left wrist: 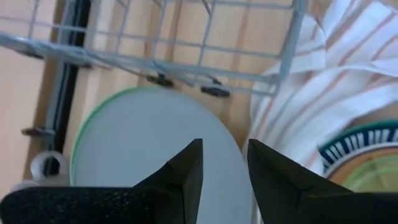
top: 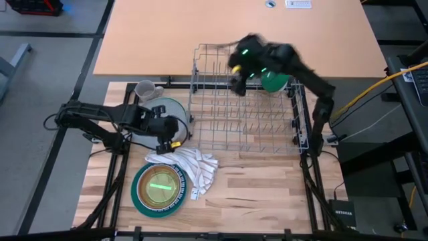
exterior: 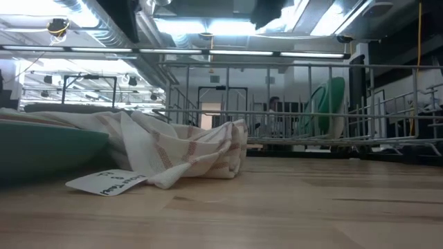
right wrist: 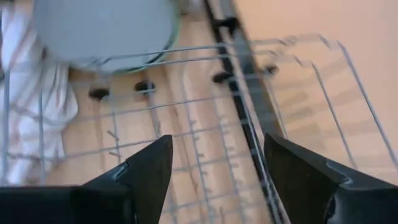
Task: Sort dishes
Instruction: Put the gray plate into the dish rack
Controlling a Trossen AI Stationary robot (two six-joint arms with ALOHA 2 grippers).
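The left tool [left wrist: 224, 180], jaws parted and empty, hovers over the round grey ceramic plate [left wrist: 149, 149]: stiff, slick, breakable; best pinched at its rim. The right tool [right wrist: 217, 180] hangs open above the grey wire rack [right wrist: 205, 112].

Left arm's stretched out low across the table, its dark two-finger left gripper [top: 175, 136] parted, nothing in it. Right arm's folded up high, right gripper [right wrist: 216, 168] spread wide, empty too.
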